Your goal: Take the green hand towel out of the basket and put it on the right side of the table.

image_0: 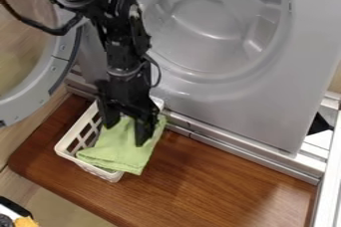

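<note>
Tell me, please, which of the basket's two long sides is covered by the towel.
The one on the picture's right: the green towel lies over it, while the basket's left one shows its lattice.

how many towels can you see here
1: a green towel, partly in the white basket and spilling over its edge, under the gripper. Any others beneath it would be hidden.

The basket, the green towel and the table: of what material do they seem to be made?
The basket looks like matt white plastic, with moulded openings in its wall. The towel seems soft cloth, perhaps cotton, as it folds and drapes. The table shows brown grain and a slight shine: varnished wood, or a wood-look laminate.
</note>
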